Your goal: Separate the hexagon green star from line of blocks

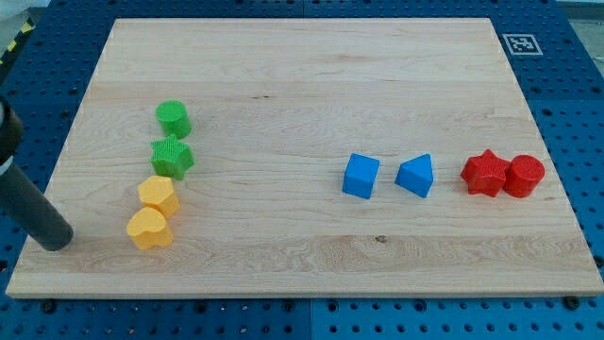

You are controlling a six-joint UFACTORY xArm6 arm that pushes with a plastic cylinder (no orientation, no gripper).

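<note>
and here's the wooden counter (302, 71), with 8 blocks on it in all: 2 green, 2 yellow, 2 blue, 2 red. on the view's left, 4 of them run in a slightly crooked line from top to bottom: the green cylinder (174, 118) at the head, the green star (172, 157) just below it and near it, then the yellow hexagon (158, 195), then a second yellow block (149, 229) with a rounded, lobed outline, its exact shape hard to make out. the star's lower edge looks to be touching the yellow hexagon, and the 2 yellows sit pressed together.

over on the view's right, the blue cube (360, 176) and the blue triangular block (415, 176) sit side by side, apart from each other, and further right the red star (484, 173) is touching the red cylinder (523, 176).

now the tool: 1 plain dark rod coming in from the view's left edge, nothing to open or close on it, holding nothing. my tip (57, 239) rests near the counter's lower left corner, touching no block. the green star lies up and to the view's right of my tip, well apart from it, with the 2 yellow blocks closer to my tip than the star is.
</note>
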